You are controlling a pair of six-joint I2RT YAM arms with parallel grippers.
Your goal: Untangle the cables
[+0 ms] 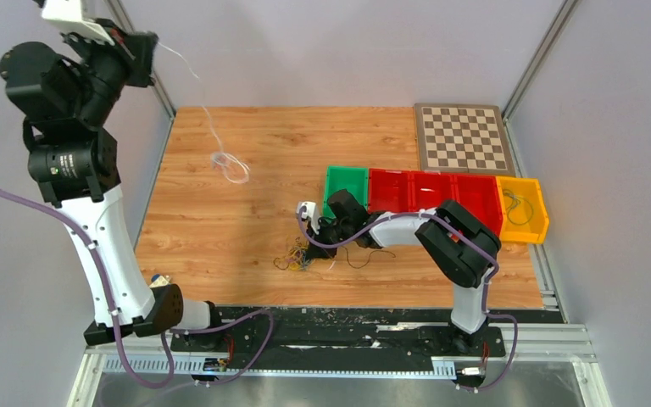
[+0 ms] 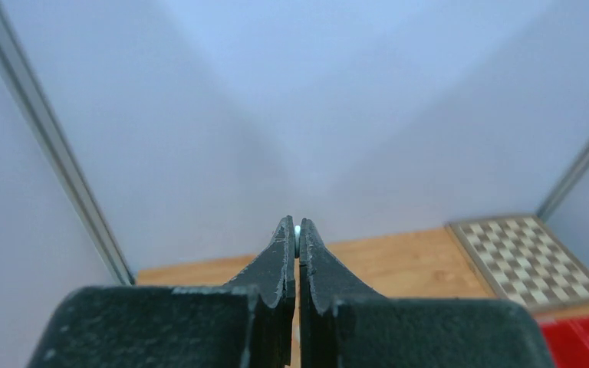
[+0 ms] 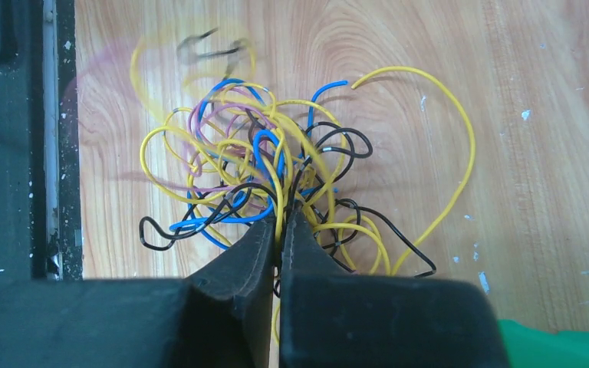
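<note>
A: What is the right gripper [image 3: 282, 221] doing?

B: Its jaws are pressed together on one yellow wire [image 3: 280, 207], at the near edge of the snarl [image 3: 261, 169]. The snarl lies on the wooden table [image 1: 220, 246], toward the front, near the green bin [image 1: 345, 185].

A: And the left gripper [image 2: 297, 230]?

B: It is raised high over the far left corner, with its jaws closed on the end of a white wire [image 1: 230, 167]. This wire hangs down, and its loose coil dangles above the table, well apart from the snarl.

A: How will these wires handle?

B: I judge them very light and soft, but a little springy, so the loops catch each other. It is better to take one strand at a free end or an outer loop, like the big yellow arc [image 3: 472, 142]. Pull it slowly, because a hard pull could tighten the knot or drag the whole bunch.
</note>
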